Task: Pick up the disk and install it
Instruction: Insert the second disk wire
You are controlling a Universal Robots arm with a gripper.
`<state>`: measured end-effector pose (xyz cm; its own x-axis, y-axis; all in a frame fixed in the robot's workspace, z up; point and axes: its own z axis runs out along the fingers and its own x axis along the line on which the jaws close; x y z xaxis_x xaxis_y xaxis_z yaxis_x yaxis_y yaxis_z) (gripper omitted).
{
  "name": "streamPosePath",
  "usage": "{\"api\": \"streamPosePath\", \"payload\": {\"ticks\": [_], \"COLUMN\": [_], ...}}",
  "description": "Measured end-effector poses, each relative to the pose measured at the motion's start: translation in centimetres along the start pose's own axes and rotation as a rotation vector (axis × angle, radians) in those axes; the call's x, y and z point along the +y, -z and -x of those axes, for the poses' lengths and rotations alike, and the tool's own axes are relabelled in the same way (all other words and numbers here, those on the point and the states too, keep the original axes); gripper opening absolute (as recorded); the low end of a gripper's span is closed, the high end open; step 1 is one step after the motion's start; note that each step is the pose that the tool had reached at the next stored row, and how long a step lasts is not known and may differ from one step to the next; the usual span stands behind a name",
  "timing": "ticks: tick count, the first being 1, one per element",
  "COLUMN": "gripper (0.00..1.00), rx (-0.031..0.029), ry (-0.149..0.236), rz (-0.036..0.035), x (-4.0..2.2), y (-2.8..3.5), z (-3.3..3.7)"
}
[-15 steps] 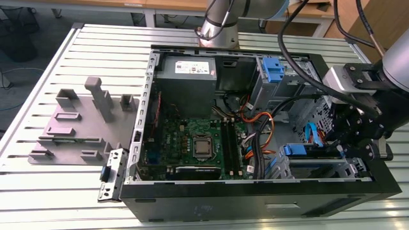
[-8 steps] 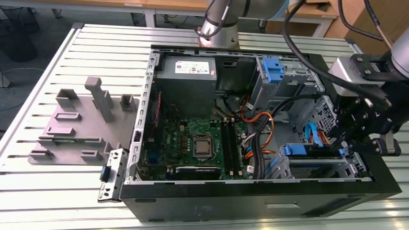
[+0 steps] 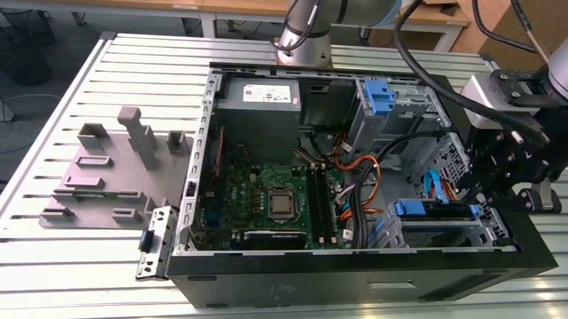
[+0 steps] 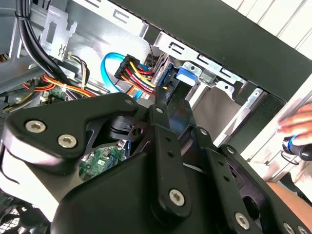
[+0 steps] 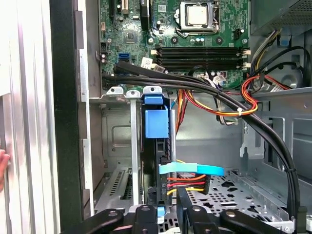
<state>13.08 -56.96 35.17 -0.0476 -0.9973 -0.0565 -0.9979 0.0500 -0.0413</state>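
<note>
While the disk (image 5: 156, 146) stands on edge in the drive cage at the front corner of the case (image 3: 355, 279), its blue caddy tab facing the motherboard (image 5: 195, 29), the end effector (image 5: 165, 209) sits right at its opposite end, over the cage. Whether it is clenched on the disk or released I cannot tell. In the exterior view the disk (image 3: 432, 209) lies in the cage near the exterior view's right, low inside the case. The main risk, as I judge it, is the wiring: a flat blue cable (image 5: 192, 169) and a bundle of red and yellow leads (image 5: 185, 183) run just beside the disk, close to the end effector, and any sideways drift could snag or unplug them. A tilted disk could also jam against the cage rails. A person's hand (image 4: 297, 126) rests near the case's outer wall, close to the arm, so a sudden swing outward could strike it.
</note>
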Motion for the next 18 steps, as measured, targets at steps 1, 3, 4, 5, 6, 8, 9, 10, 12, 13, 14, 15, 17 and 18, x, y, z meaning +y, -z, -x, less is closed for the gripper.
{"api": "streamPosePath", "payload": {"ticks": [1, 3, 4, 5, 6, 8, 9, 10, 12, 13, 14, 15, 17, 18], "gripper": [0.3, 0.3, 0.3, 0.3, 0.3, 0.3, 0.3, 0.3, 0.3, 0.3, 0.3, 0.3, 0.3, 0.3], "rx": [0.0, 0.0011, 0.0014, 0.002, 0.0026, 0.0027, 0.0028, 0.0029, 0.0029, 0.0028, 0.0027, 0.0024, 0.0016, 0.0015], "ry": [0.0, -0.001, -0.001, -0.002, -0.003, -0.003, -0.003, -0.003, -0.001, 0.005, 0.013, 0.023, 0.043, 0.044], "rz": [0.0002, 0.0143, 0.0266, 0.0392, 0.0501, 0.0539, 0.0556, 0.0575, 0.0585, 0.0587, 0.0591, 0.0595, 0.06, 0.0601], "x": [0.0, -0.02, -0.05, -0.08, -0.1, -0.09, -0.09, -0.1, -0.1, -0.09, -0.1, -0.1, -0.1, -0.1], "y": [0.0, 0.01, -0.02, -0.03, -0.03, -0.03, -0.03, -0.03, -0.03, -0.03, -0.03, -0.03, -0.04, -0.04], "z": [0.0, 0.0, 0.0, 0.0, 0.0, 0.01, 0.01, 0.0, 0.0, 0.0, 0.0, 0.0, 0.0, 0.01]}}
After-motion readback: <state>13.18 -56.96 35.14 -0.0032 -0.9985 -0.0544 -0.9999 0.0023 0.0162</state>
